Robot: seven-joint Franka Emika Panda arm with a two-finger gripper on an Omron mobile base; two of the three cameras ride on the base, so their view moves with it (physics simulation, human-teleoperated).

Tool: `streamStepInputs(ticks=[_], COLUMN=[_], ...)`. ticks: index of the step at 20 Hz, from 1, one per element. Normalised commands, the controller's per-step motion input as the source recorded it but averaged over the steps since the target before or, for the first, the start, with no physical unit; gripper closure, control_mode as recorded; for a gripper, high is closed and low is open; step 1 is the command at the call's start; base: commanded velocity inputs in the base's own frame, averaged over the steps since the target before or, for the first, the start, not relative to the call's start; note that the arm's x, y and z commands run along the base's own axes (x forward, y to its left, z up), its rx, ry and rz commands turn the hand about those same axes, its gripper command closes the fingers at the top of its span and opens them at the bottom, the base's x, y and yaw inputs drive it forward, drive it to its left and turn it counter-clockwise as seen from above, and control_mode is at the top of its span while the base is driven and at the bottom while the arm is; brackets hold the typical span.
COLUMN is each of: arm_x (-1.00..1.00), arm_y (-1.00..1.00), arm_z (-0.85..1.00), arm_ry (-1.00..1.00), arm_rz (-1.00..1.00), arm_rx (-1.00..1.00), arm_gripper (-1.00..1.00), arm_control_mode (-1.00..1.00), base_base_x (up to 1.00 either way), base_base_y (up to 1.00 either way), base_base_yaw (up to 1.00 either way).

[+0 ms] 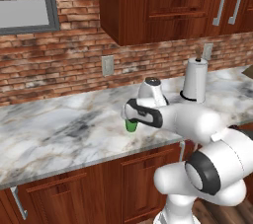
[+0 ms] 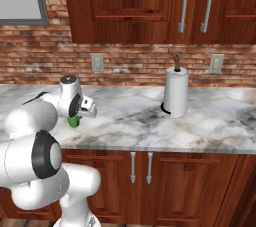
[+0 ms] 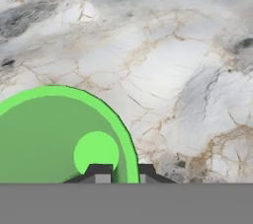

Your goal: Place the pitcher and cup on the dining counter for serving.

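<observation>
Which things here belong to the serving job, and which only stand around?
Belong to the job:
- cup, green, on the marble worktop
- gripper, shut on the cup's rim, one fingertip inside and one outside

Only standing around:
- paper towel roll on its holder
- wall sockets
- upper cabinets

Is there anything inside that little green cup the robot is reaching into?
Looking down into the cup from the hand view, it is empty: just its green walls and lighter round bottom. The tool is pinched shut on its rim, one finger inside, one outside. Part of the cup is cut off by the frame.
</observation>
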Motion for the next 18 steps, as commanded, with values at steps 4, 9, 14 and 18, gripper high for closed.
streamStepInputs(ticks=[4,9,14,18], arm_x=[-0.20,-0.39,-0.36,0.00], arm_y=[0.00,-0.05,-0.12,0.00], arm_z=[0.48,0.48,0.28,0.00], arm_ry=[-0.12,-0.18,-0.08,0.00], arm_rz=[0.00,0.05,0.14,0.00], arm_rx=[0.00,0.00,0.02,0.00], arm_gripper=[1.00,1.00,1.00,1.00], arm_control_mode=[-1.00,-1.00,1.00,1.00], base_base_x=[0.00,0.00,-0.34,-0.87], base_base_y=[0.00,0.00,-0.09,-0.20], base_base_yaw=[0.00,0.00,0.18,0.61])
